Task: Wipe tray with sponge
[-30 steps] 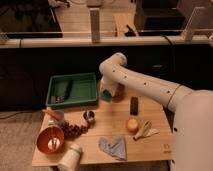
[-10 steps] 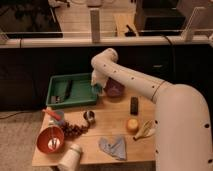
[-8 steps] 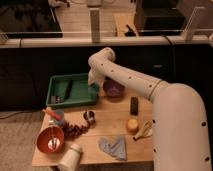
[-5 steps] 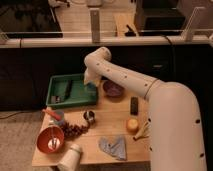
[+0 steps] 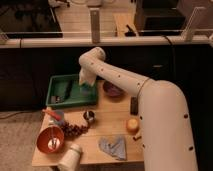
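Hand (image 5: 86, 88) hung over the right end of the green tray (image 5: 54, 102), on the left of the wooden surface (image 5: 102, 145). Something pale showed under it, probably the sponge. Sponge judged light, soft and squashy: best pinched across its middle, pressed flat.

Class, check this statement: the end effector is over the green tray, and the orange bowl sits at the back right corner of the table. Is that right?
Not quite. The camera view shows the orange bowl at the table's front left corner. The end effector is indeed over the green tray.
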`<action>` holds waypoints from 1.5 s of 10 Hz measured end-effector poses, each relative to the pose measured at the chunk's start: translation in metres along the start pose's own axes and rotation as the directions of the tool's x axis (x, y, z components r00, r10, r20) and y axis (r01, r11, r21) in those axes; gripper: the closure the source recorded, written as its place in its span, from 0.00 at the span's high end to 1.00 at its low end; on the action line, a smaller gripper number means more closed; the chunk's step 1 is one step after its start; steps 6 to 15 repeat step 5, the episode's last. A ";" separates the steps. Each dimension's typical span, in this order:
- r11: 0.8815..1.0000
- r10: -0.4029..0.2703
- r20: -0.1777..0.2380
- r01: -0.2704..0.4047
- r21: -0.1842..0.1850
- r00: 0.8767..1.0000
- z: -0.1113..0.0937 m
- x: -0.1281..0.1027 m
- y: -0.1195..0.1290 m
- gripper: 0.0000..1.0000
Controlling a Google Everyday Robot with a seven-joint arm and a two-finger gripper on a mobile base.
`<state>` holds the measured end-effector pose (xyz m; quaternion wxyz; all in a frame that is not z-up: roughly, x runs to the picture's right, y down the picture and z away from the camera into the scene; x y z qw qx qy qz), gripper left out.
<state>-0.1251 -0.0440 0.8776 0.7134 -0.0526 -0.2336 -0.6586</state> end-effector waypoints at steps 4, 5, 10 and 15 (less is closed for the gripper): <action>1.000 -0.019 0.026 0.019 0.001 0.999 0.016 -0.002 -0.006 0.04; 1.000 -0.020 0.030 0.020 0.000 0.999 0.019 -0.002 -0.006 0.04; 1.000 -0.020 0.030 0.020 0.000 0.999 0.019 -0.002 -0.006 0.04; 1.000 -0.020 0.030 0.020 0.000 0.999 0.019 -0.002 -0.006 0.04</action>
